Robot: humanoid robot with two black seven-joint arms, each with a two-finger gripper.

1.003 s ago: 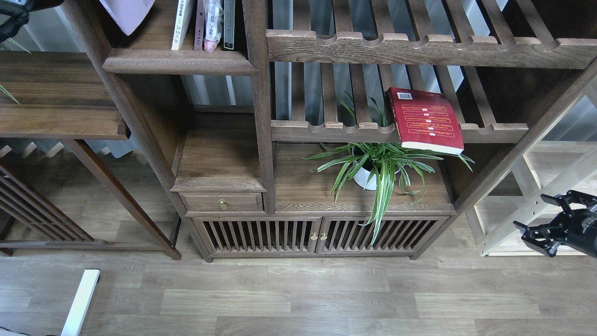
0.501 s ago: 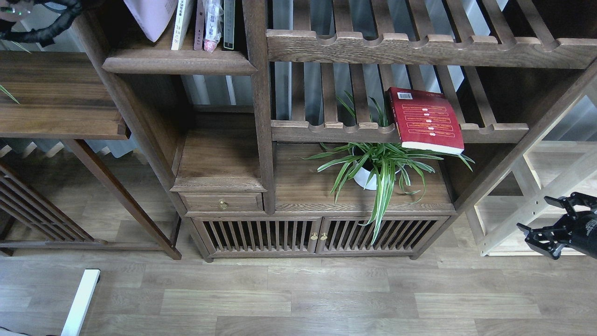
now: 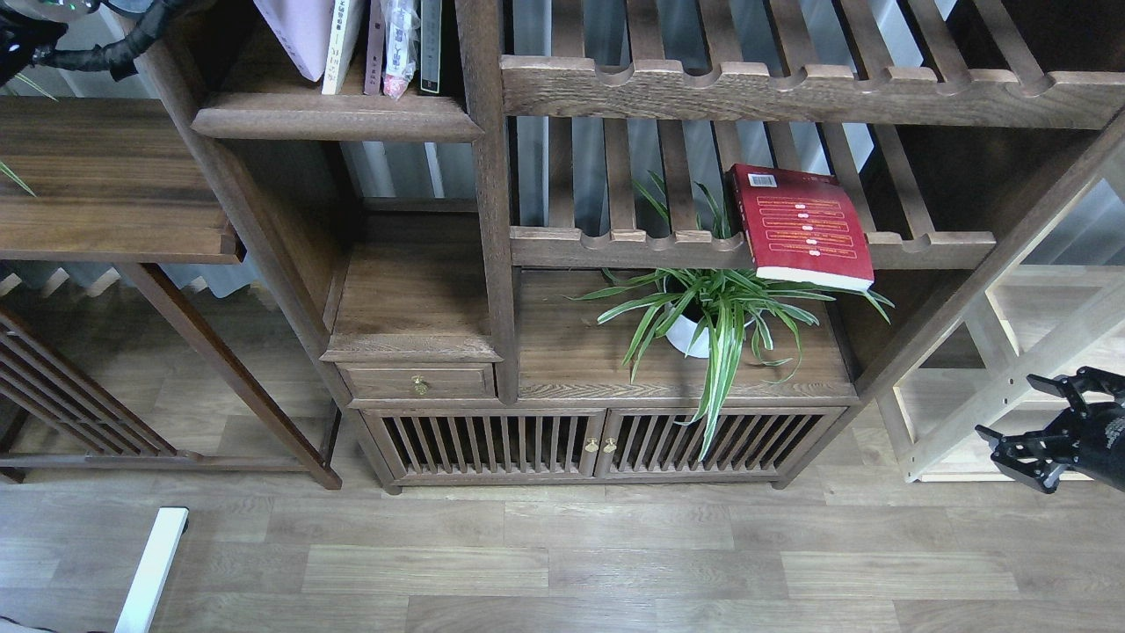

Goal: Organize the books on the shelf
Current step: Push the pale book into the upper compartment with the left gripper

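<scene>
left hand (image 3: 53,40): top-left corner, mostly cropped and dark; can't tell if open or closed. It has pushed in toward the shelf over the last second.
pale book (image 3: 303,35): leaning in the shelf (image 3: 334,114) compartment, top cut off by the frame. A second ago it hung further left, near the compartment's left post; now it sits tight against the white-spined book (image 3: 338,53). Whether the left hand has hold of it, can't tell; contact is out of frame.
red book (image 3: 802,226): flat on the lower slatted rack (image 3: 923,251), front corner overhanging the rail above the plant (image 3: 716,308). Has not moved.
yellow-green book: not identifiable here.
wrapped item (image 3: 400,44): upright in the compartment between the other spines, untouched.
right hand (image 3: 1037,444): low at the right edge, well apart from the rack, fingers spread wide, holding nothing. It has drifted slightly right.
read: pale book looks nearly seated, so that placement is about finished. Red book is likely next; it lies nearer the right hand.
risk: the overhanging red book could tip onto the plant if nudged from behind.
</scene>
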